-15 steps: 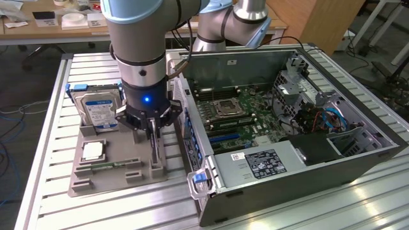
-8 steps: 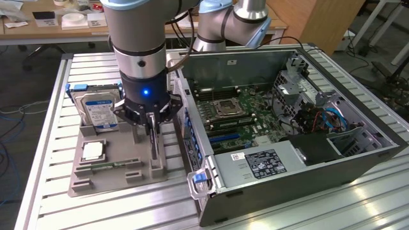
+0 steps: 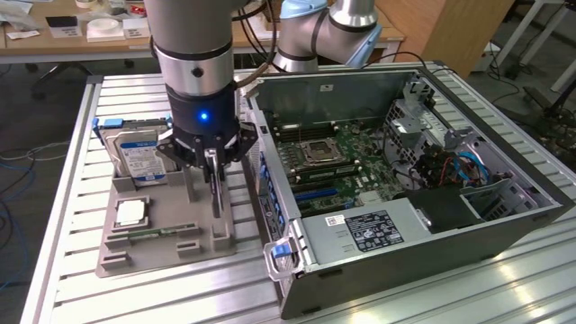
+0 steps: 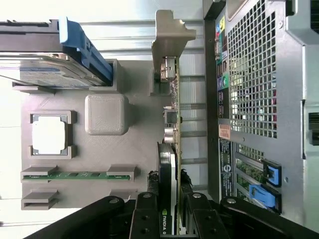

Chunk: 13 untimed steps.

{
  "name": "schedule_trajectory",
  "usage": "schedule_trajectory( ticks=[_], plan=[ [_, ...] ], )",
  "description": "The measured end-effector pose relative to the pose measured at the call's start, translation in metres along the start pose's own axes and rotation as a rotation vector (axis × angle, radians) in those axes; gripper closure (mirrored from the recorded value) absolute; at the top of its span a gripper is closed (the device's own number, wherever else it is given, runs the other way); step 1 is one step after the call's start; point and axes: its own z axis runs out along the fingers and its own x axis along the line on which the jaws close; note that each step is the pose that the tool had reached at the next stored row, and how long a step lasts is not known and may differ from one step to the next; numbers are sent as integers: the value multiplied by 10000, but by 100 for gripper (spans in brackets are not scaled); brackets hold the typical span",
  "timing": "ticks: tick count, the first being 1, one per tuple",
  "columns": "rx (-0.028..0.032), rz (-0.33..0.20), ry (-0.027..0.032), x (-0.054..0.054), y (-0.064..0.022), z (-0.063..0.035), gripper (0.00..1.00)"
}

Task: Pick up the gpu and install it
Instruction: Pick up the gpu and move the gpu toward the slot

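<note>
Gripping stage, as I read it from the console: the gripper (image 4: 170, 219) sits down over the top edge of the gpu (image 4: 168, 164), jaws drawn in partway with one finger on each face of the card, so I count it as clamped on the card and nothing else. The gpu hangs from the gripper above the grey parts holder (image 3: 144, 251), on the side nearest the computer case (image 3: 405, 270), its metal end bracket (image 4: 167, 35) at the far end from the fingers. From the exterior view the lower edge looks clear of the holder's slot, so I log the pick as grasped and lifted, and the install as not begun. Still in the holder: the hard drive (image 3: 139, 158) upright at the back, a processor chip (image 3: 132, 214) lying flat, and a memory stick (image 3: 153, 233) on edge near the front, all apart from the fingers. The case lies open beside the holder, motherboard (image 3: 347, 152) exposed, blue expansion slots (image 3: 317, 196) near the wall closest to the arm. My judgement: moving the card across calls for no twist, and enough height to clear the case wall.
</note>
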Motion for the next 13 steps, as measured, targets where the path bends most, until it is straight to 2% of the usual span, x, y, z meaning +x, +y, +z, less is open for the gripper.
schedule_trajectory(
  ticks=[13],
  plan=[
    [-1, 0, 0, -7, 13, -292, 74]
  ],
)
